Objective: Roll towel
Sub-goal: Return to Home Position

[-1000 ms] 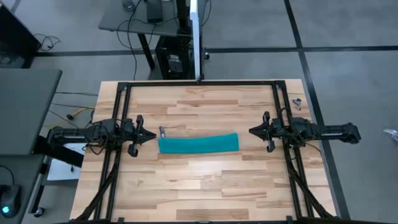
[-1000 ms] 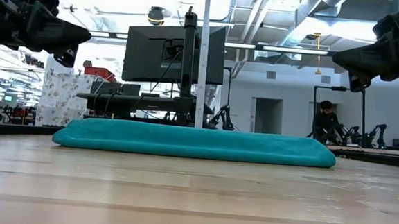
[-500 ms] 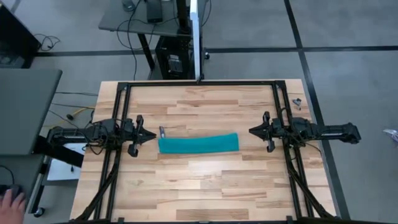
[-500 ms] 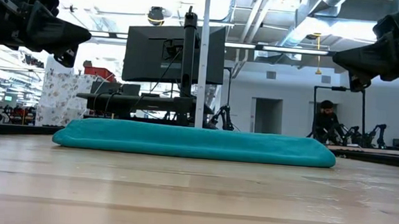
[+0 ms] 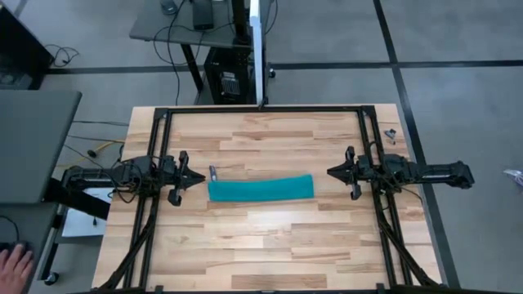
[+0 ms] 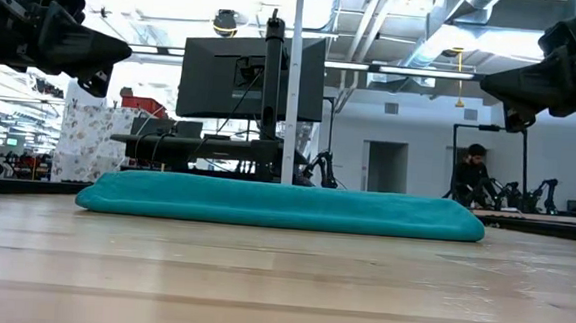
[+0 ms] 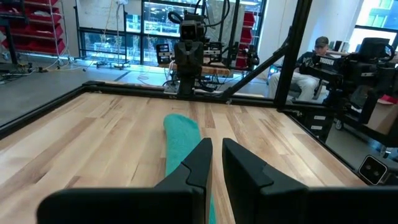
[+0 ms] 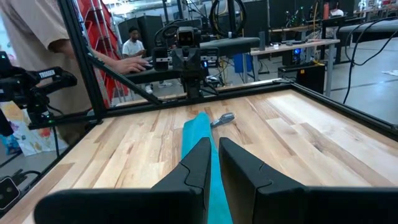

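The teal towel (image 5: pixel 261 189) lies flat on the wooden table (image 5: pixel 270 245) as a long folded strip running left to right, slightly curved; in the low view the towel (image 6: pixel 280 204) rests on its underside. My left gripper (image 5: pixel 198 177) hovers above the table just off the towel's left end, shut, pointing level toward it. My right gripper (image 5: pixel 332 171) hovers off the towel's right end, shut, pointing level at it. The wrist views show the towel (image 7: pixel 180 140) (image 8: pixel 200 140) stretching away beyond the shut fingers.
A small grey metal piece (image 5: pixel 213 172) lies on the table beside the towel's far left corner. A black frame (image 5: pixel 261 109) borders the table. Small parts (image 5: pixel 390 133) sit at the far right corner. A person's hand (image 5: pixel 12 263) shows beyond the left edge.
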